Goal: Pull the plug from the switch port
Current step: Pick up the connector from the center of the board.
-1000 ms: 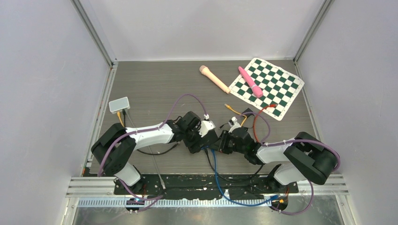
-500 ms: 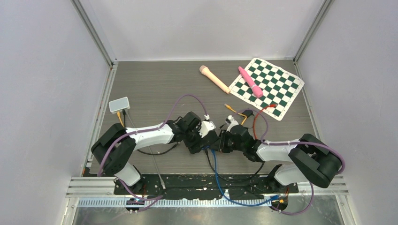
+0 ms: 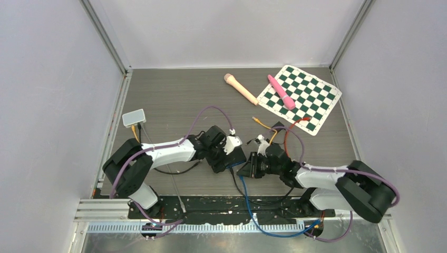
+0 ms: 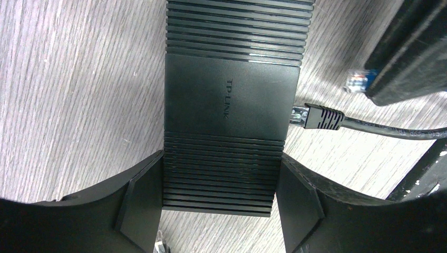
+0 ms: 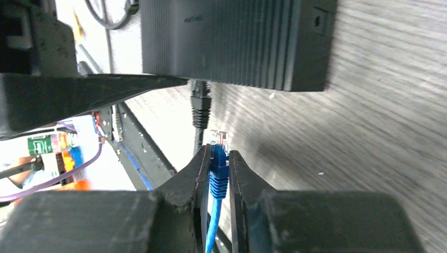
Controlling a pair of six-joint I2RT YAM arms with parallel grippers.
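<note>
Fingers (image 5: 185, 184) pinch blue plug (image 5: 217, 161), clear of switch (image 5: 237, 42) edge (black plug (image 5: 200, 108) inserted).

Grey wood-grain table (image 3: 174, 95) carries black switch (image 4: 232, 100), checkered mat (image 3: 300, 97), beige wand (image 3: 241, 88), white box (image 3: 134, 117), black cable (image 4: 390, 129).

Robot lab test cell. Plain pale walls (image 3: 221, 31) close it in on three sides, with bare metal frame posts (image 3: 105, 37) at the back corners. Grey wood-grain counter (image 3: 168, 95). Left arm (image 3: 168, 150) and right arm (image 3: 321, 176) are bolted side by side on a black base plate (image 3: 211, 216) at the near edge, purple wiring (image 3: 211, 109) looped along them. On the counter: black TP-LINK switch (image 4: 232, 100), blue plug (image 5: 217, 158), black cable (image 4: 379, 126), green-and-white checkered mat (image 3: 316, 100), small white box (image 3: 133, 117).
</note>
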